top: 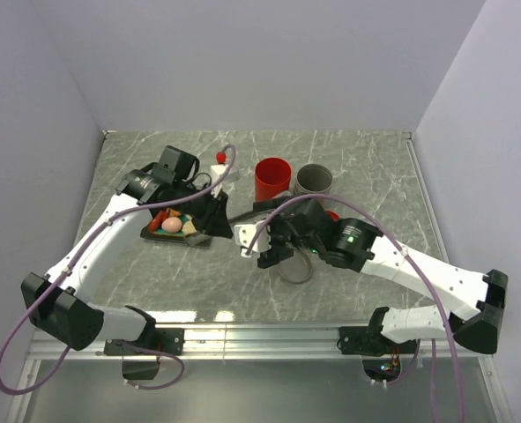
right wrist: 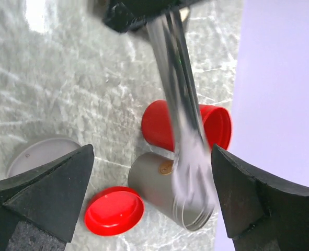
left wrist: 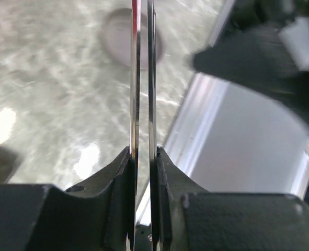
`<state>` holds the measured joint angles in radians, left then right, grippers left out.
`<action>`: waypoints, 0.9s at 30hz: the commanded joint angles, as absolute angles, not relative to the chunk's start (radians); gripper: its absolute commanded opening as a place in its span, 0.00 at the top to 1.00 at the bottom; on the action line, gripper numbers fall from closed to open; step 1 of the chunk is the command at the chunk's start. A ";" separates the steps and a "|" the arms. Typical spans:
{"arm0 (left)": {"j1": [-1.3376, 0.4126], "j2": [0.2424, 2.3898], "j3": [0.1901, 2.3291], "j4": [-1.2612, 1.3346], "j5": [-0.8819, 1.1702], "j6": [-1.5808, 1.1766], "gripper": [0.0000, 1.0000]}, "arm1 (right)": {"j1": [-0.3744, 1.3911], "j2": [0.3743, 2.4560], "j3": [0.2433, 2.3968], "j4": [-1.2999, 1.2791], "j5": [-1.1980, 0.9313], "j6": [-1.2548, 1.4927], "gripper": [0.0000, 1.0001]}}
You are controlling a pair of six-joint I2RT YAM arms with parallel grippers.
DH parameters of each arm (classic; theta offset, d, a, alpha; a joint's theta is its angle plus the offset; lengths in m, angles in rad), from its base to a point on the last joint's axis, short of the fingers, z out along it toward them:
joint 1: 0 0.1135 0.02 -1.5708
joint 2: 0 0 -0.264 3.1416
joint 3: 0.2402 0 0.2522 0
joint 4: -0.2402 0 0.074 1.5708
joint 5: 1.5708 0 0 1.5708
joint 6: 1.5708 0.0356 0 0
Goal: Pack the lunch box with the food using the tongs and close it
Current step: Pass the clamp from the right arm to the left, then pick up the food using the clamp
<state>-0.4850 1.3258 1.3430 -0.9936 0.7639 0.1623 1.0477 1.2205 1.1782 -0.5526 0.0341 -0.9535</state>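
The left gripper (left wrist: 142, 157) was pressed shut on the long thin grey metal tongs (left wrist: 142, 78). One black finger (left wrist: 117, 178) lay flat against each slim arm, so the two arms stood almost together. In the top view the tongs ran from that gripper toward 3 o'clock, over the middle of the grey marbled table (top: 366, 159).

The right gripper (right wrist: 151, 151) was spread wide. Its fingers sat on either side of the blurred tongs and touched neither arm.

The tall bright-red plastic lunch box (top: 272, 179) stood upright and open at 12 o'clock from the table's centre. A grey plastic cylinder (top: 314, 180) stood just beside it at 1 o'clock. The round red lid (right wrist: 114, 210) lay flat near 3 o'clock, partly hidden by the right arm in the top view. A round grey lid (top: 297, 273) lay at 5 o'clock.

The small toy food (top: 173, 224) sat in the dark square tray (top: 182, 242) at 9 o'clock, just beside the left gripper. A small red ball (top: 220, 158) lay alone at 11 o'clock.
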 commanded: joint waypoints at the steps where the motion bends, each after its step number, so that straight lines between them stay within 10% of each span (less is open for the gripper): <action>1: -0.436 1.307 1.407 -0.965 0.720 0.140 0.97 | 1.054 1.120 1.249 -0.476 0.031 -0.870 0.00; 16: -0.265 1.256 1.503 -1.020 0.516 0.207 0.59 | 0.723 1.124 1.358 -0.650 -0.169 -0.523 0.00; 27: -0.057 1.184 1.509 -1.160 0.445 0.305 0.50 | 0.595 1.074 1.305 -0.658 -0.222 -0.486 0.00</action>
